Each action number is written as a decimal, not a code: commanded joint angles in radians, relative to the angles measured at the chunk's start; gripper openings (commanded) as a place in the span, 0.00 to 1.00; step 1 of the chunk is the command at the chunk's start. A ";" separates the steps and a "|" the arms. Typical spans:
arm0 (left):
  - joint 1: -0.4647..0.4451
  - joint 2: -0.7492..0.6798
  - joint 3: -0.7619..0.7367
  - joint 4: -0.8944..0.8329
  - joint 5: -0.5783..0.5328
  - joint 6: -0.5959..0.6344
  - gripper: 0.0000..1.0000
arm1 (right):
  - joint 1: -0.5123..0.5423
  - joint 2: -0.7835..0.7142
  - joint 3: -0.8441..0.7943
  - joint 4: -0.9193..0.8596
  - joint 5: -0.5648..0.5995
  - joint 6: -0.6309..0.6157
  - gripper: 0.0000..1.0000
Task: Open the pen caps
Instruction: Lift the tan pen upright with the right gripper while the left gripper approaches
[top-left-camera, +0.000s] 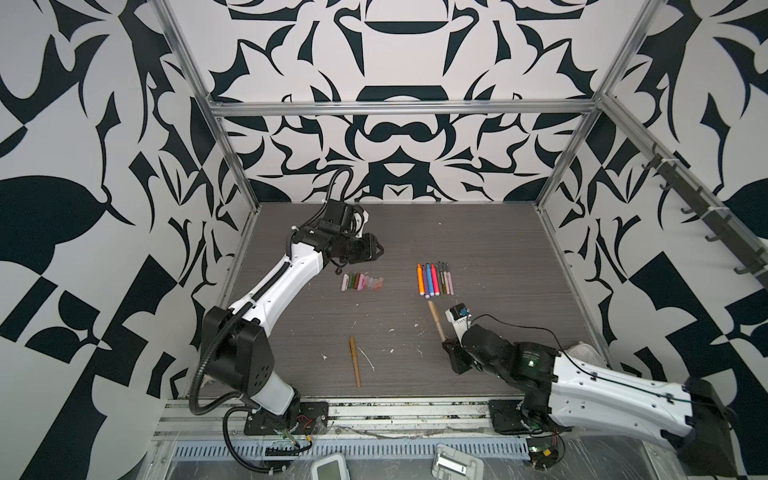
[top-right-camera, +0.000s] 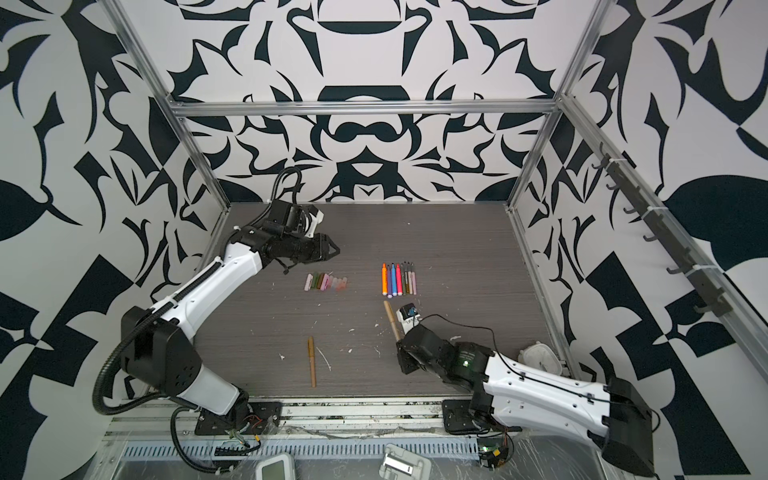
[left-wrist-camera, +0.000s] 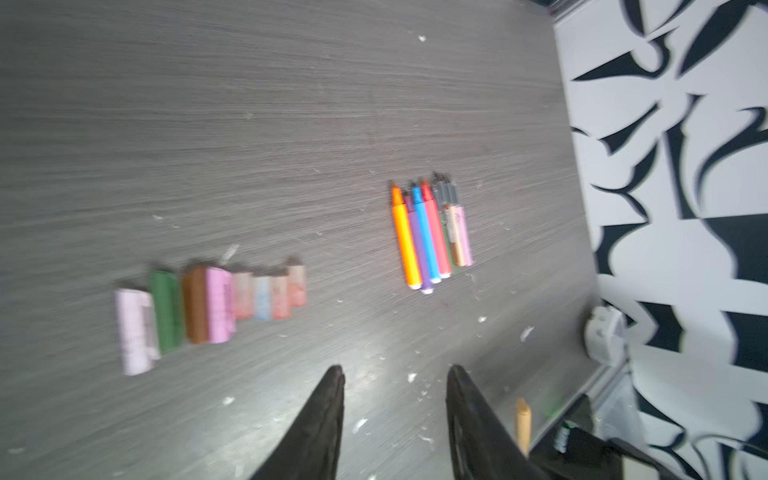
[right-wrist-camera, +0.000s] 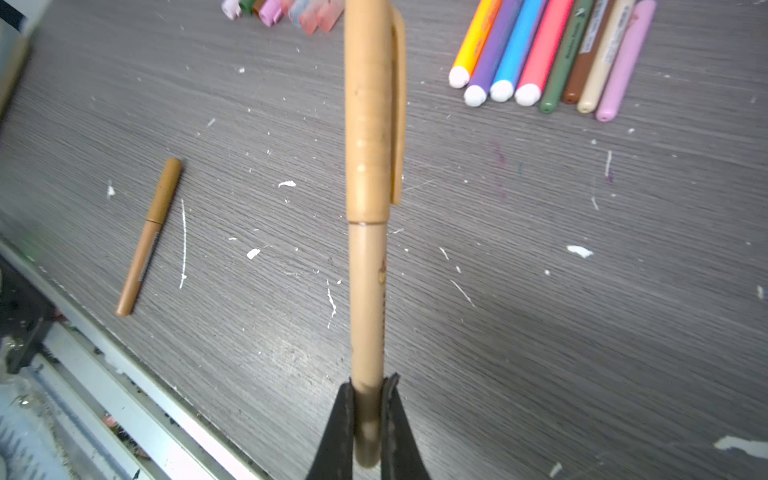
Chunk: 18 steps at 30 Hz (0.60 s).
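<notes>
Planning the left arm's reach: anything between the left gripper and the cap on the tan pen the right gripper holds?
Nothing visible. The left gripper hangs open near the loose caps. The cap of the tan pen sticks out of the right gripper over bare table. The uncapped pens lie flat, off to the side.

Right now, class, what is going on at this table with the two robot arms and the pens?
The right gripper is clamped on the barrel end of a slim tan plastic pen, which has its cap on and points away from the arm. The left gripper hangs open and empty above the grey table, near a row of short loose plastic caps. Eight uncapped coloured pens lie side by side, and a capped brown pen lies alone nearer the front.
</notes>
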 joint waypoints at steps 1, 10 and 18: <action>-0.114 -0.034 -0.134 0.176 0.061 -0.193 0.44 | -0.001 -0.077 -0.022 0.020 0.005 0.030 0.00; -0.336 -0.019 -0.340 0.391 -0.023 -0.371 0.44 | 0.001 -0.057 0.048 0.051 -0.040 -0.017 0.00; -0.366 -0.045 -0.350 0.377 -0.036 -0.396 0.44 | 0.001 0.018 0.038 0.128 -0.058 -0.017 0.00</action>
